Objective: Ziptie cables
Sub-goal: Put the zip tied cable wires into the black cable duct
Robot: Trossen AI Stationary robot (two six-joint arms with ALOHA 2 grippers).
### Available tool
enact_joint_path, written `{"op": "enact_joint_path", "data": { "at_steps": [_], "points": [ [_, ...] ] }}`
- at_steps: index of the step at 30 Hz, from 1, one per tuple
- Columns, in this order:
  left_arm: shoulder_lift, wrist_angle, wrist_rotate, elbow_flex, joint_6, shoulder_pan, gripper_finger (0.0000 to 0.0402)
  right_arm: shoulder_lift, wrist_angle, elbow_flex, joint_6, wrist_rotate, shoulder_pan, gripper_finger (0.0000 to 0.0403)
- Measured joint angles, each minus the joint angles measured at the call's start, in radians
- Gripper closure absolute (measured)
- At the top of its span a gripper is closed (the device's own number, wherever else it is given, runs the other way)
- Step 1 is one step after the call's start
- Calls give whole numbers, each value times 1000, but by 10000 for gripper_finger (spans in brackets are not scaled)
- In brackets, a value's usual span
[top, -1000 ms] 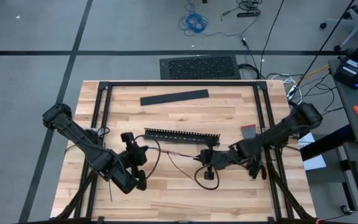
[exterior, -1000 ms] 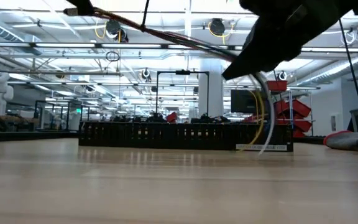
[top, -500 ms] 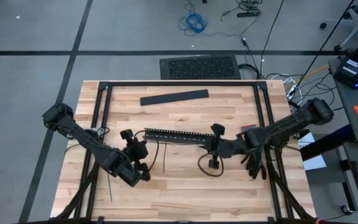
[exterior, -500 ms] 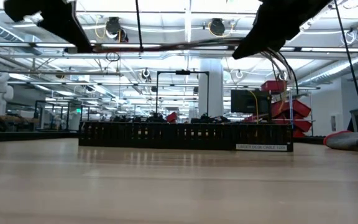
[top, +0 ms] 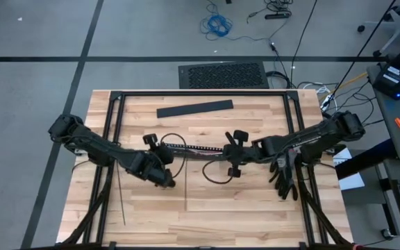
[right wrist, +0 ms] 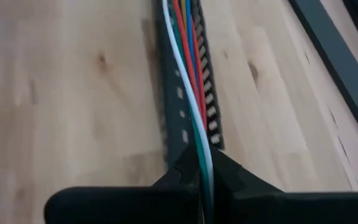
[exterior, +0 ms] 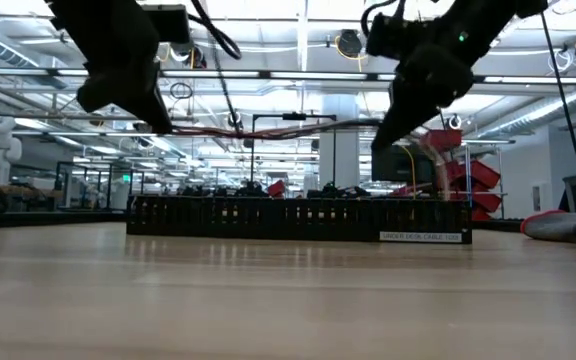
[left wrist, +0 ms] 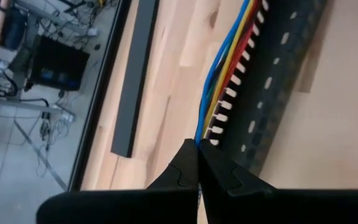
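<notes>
The left gripper (top: 164, 165) is clamped tight on one end of the cables (top: 196, 148), and the right gripper (top: 236, 154) is pinched closed on the other end. Between them the thin, smooth-coated wires run as a nearly straight bundle, lifted above the table (top: 207, 208) and hanging just over the long black slotted duct (top: 193, 148). In the left wrist view the strands show blue, yellow and red (left wrist: 225, 68), lying side by side along the duct's row of comb-like teeth (left wrist: 272, 81). In the right wrist view white, green, red and blue strands (right wrist: 188, 68) follow the same toothed edge (right wrist: 194, 118). A dark loop of the robot's own cable curves beside the right gripper. A thin, straight dark ziptie (top: 119, 201) lies on the pale wooden planks near the left arm, well apart from the bundle. A flat, matte black bar (top: 194, 108) rests toward the far edge of the table.
</notes>
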Motion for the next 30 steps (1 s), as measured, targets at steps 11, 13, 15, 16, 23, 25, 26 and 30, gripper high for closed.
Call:
{"op": "enact_joint_path", "data": {
  "at_steps": [11,13,15,16,23,25,26,30],
  "points": [
    [0,143,85,0,139,65,400,14,-65,1,6,0,-7,403],
    [0,145,87,0,156,75,400,14,-84,1,6,1,-9,403],
    [0,147,89,0,158,88,400,14,-96,1,5,0,-14,403],
    [0,148,93,0,160,96,400,14,-103,1,5,0,-19,403],
    [5,288,154,-64,255,139,400,14,-118,1,-9,0,-53,403],
    [5,324,176,-100,261,148,400,14,-118,1,-9,-6,-54,403],
    [5,328,179,-115,258,152,400,14,-117,1,-8,-20,-54,403],
    [5,357,181,-149,250,161,400,14,-113,1,-6,-52,-53,403]
  ]
}}
